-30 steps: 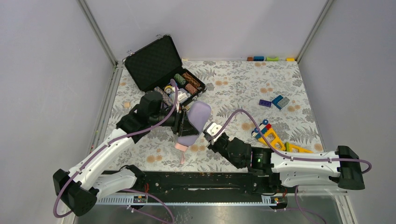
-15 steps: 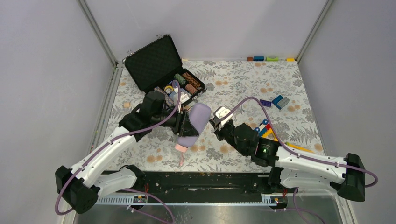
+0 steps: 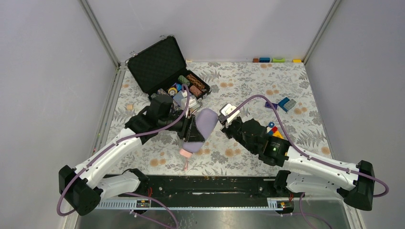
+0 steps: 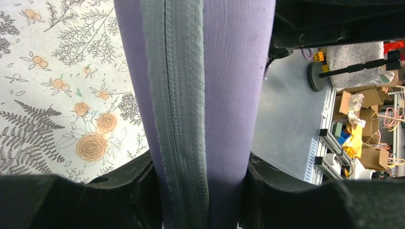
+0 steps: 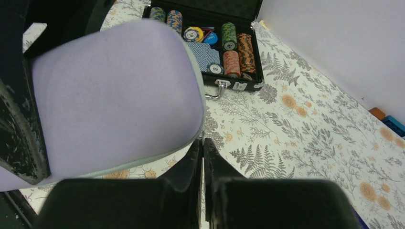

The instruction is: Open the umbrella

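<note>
Poker chips (image 3: 190, 85) sit in an open black case (image 3: 155, 64) at far left. Left gripper (image 3: 193, 130) clamps the lilac sleeve (image 3: 205, 121) around its middle, jaws partway apart. The umbrella (image 3: 185, 150) is inside, with only its pink handle (image 3: 184, 152) poking out the near end. Right gripper (image 3: 223, 117), jaws pressed together, meets the sleeve's far end; whether it nips fabric is unclear. Toy bricks (image 3: 286, 103) lie further right.

The left arm (image 3: 111, 151) and the right arm (image 3: 325, 166) are built of white moulded links and black joint housings; a lilac cable (image 3: 258, 98) is looped along each. A small green light (image 3: 275, 148) is shown on the right arm's black housing; a white block (image 3: 228, 113) is mounted at its wrist; the right gripper (image 5: 203, 162) is formed of two matt black fingers.
</note>
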